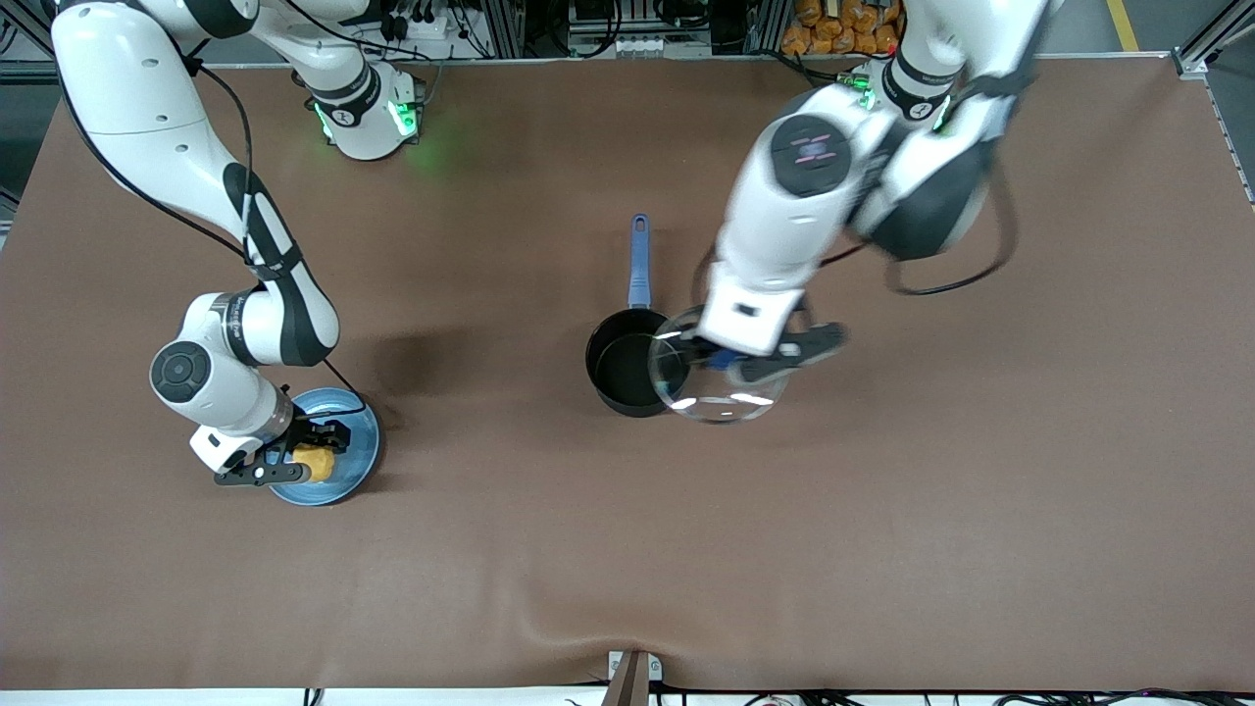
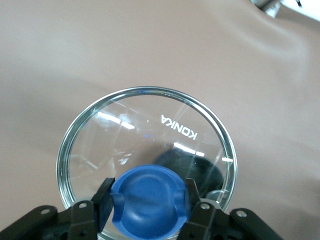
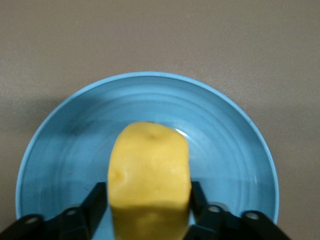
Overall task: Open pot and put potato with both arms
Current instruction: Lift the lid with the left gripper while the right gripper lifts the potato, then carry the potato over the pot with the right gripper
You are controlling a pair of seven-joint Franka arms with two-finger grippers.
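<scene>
Over the pot's (image 1: 627, 361) edge, the left pincer (image 2: 147, 202) is clenched on the lid's (image 2: 145, 155) blue knob (image 2: 148, 200) and holds the lid up, so the black pot is open. On the blue plate (image 3: 240, 145) at the right arm's end of the tabletop (image 1: 882, 539), the right pincer (image 3: 149, 200) is closing with a finger on each side of the potato (image 3: 149, 175). I think it is about to grip the potato so it can carry it to the pot.

The left gripper (image 2: 148, 200) holds the blue knob (image 2: 149, 201) of the clear glass lid (image 2: 145, 125), one finger pressed on each side. The word KONKA is printed on the glass. Under the lid lies the brown table (image 2: 100, 45).
</scene>
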